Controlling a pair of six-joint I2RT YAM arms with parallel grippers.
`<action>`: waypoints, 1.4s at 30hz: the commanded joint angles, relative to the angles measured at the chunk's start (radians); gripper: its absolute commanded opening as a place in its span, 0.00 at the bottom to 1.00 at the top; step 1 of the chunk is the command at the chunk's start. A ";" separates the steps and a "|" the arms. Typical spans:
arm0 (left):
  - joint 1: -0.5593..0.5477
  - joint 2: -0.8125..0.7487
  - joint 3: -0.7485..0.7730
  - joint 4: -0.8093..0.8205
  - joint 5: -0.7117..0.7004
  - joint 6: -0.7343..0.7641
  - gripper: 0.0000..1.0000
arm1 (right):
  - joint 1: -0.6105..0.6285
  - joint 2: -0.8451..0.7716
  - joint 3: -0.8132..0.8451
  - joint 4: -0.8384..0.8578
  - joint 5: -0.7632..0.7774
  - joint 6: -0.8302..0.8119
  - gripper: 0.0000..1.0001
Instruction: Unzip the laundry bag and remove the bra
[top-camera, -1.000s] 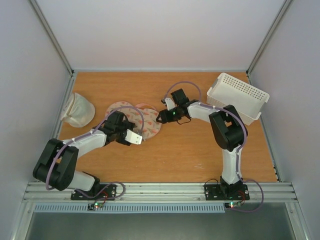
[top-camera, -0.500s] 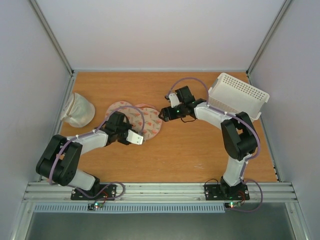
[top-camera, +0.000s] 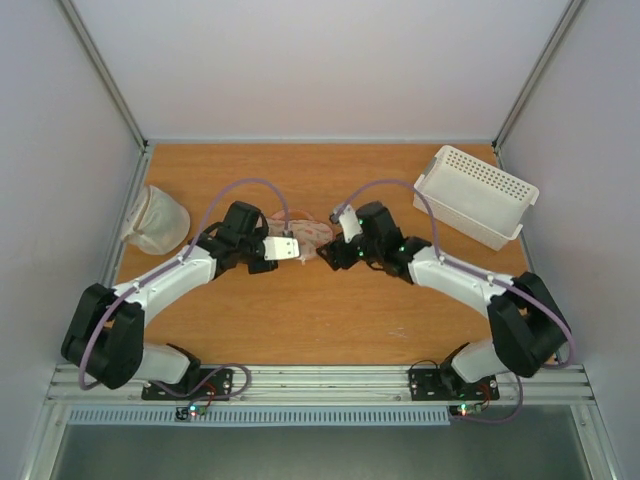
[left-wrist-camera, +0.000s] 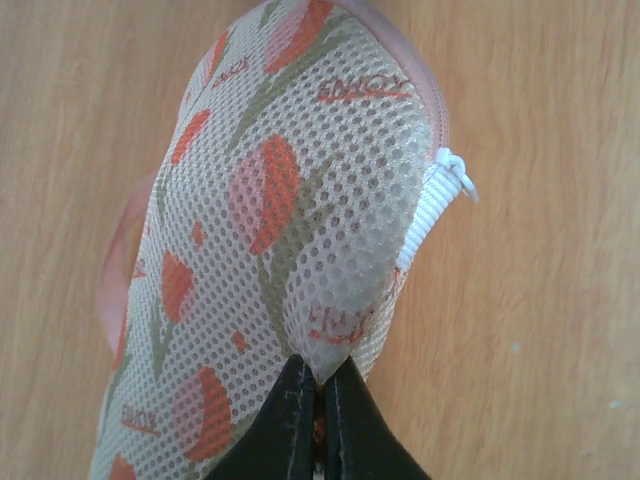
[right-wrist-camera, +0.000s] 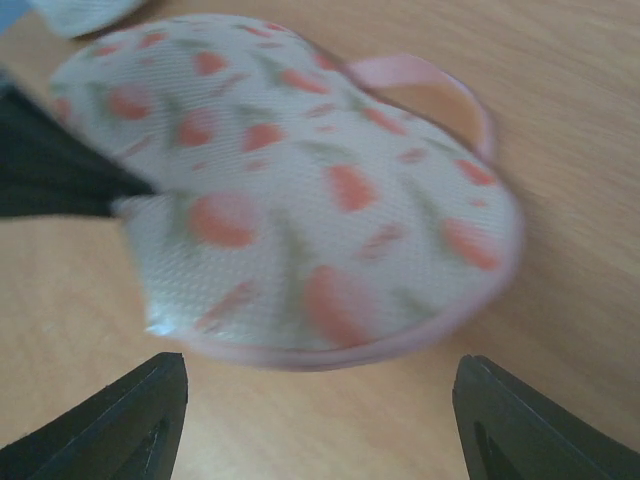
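Note:
The laundry bag (left-wrist-camera: 280, 200), cream mesh with red tulip prints and a pink edge, lies on the wooden table (top-camera: 330, 310). My left gripper (left-wrist-camera: 320, 385) is shut on a pinch of its mesh, which rises in a fold. A white zipper pull (left-wrist-camera: 455, 170) sticks out at the bag's right edge. In the right wrist view the laundry bag (right-wrist-camera: 300, 190) fills the frame, its pink loop (right-wrist-camera: 430, 85) behind it. My right gripper (right-wrist-camera: 320, 420) stands open just short of the pink rim, holding nothing. In the top view the bag (top-camera: 305, 232) sits between both grippers. The bra is hidden.
A white perforated basket (top-camera: 480, 195) stands tilted at the back right. An off-white mesh sack (top-camera: 158, 218) lies by the left wall. The table's metal rail (top-camera: 320, 385) runs along the near edge by the arm bases.
My left gripper shut on the bag's mesh and shifted toward the back right, bunching the bag. The right arm rose and its jaws spread wider.

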 joint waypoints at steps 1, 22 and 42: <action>-0.035 -0.046 0.075 -0.191 -0.004 -0.304 0.01 | 0.100 -0.108 -0.137 0.257 0.113 -0.017 0.73; -0.072 -0.050 0.086 -0.173 0.045 -0.495 0.01 | 0.390 -0.106 -0.317 0.496 0.414 0.092 0.43; -0.087 -0.053 0.073 -0.167 0.055 -0.498 0.01 | 0.390 0.018 -0.216 0.446 0.478 0.152 0.29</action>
